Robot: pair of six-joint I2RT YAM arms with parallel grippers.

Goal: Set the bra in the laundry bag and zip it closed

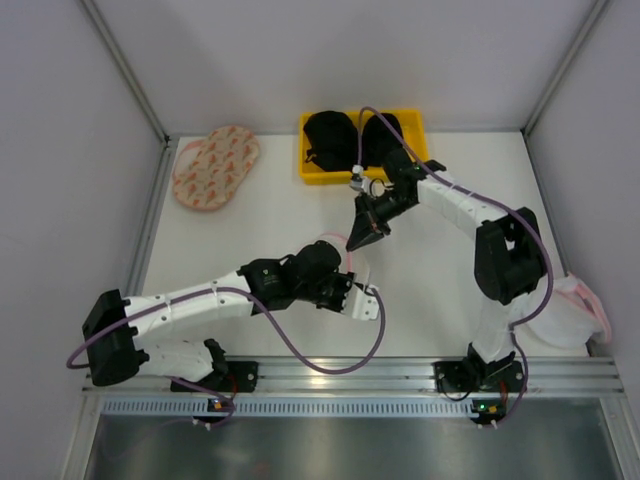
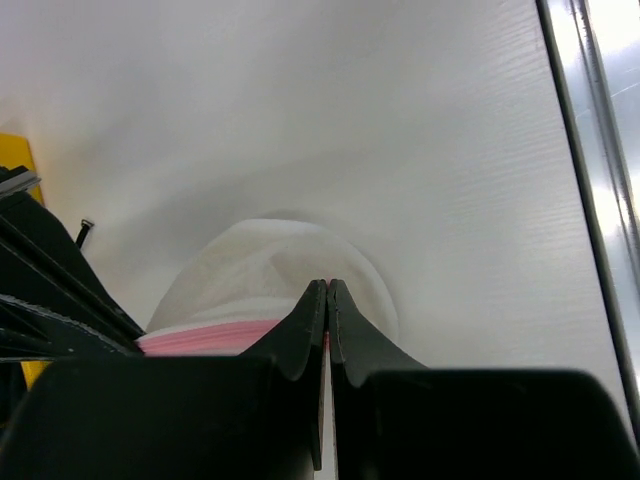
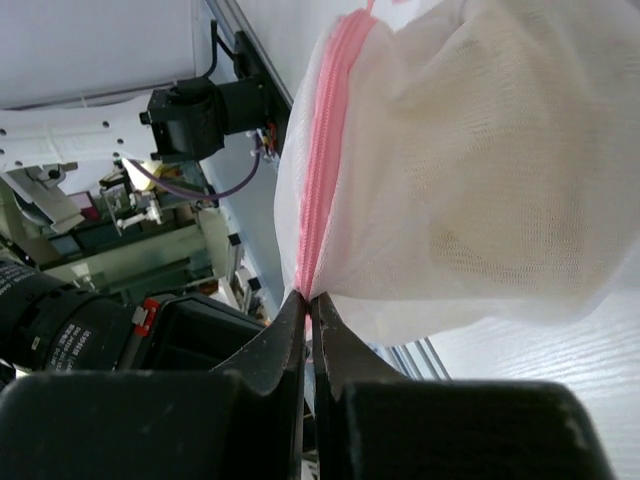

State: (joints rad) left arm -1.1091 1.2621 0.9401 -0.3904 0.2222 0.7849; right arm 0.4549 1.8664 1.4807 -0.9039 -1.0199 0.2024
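Observation:
The laundry bag (image 3: 470, 180), white mesh with a pink zip rim (image 3: 325, 150), hangs held up between both grippers. A yellowish shape, the bra (image 3: 500, 210), shows faintly through the mesh. My right gripper (image 3: 308, 297) is shut on the pink zip rim at the bag's lower end. My left gripper (image 2: 327, 285) is shut on the pink rim (image 2: 200, 338) of the bag (image 2: 270, 260). In the top view only a sliver of the bag (image 1: 332, 243) shows, between the left gripper (image 1: 345, 270) and the right gripper (image 1: 355, 245) at mid table.
A yellow bin (image 1: 410, 120) with black bras (image 1: 330, 140) stands at the back. An oval pinkish bag with orange marks (image 1: 215, 168) lies at the back left. Another white pouch with a pink rim (image 1: 570, 312) hangs off the table's right edge.

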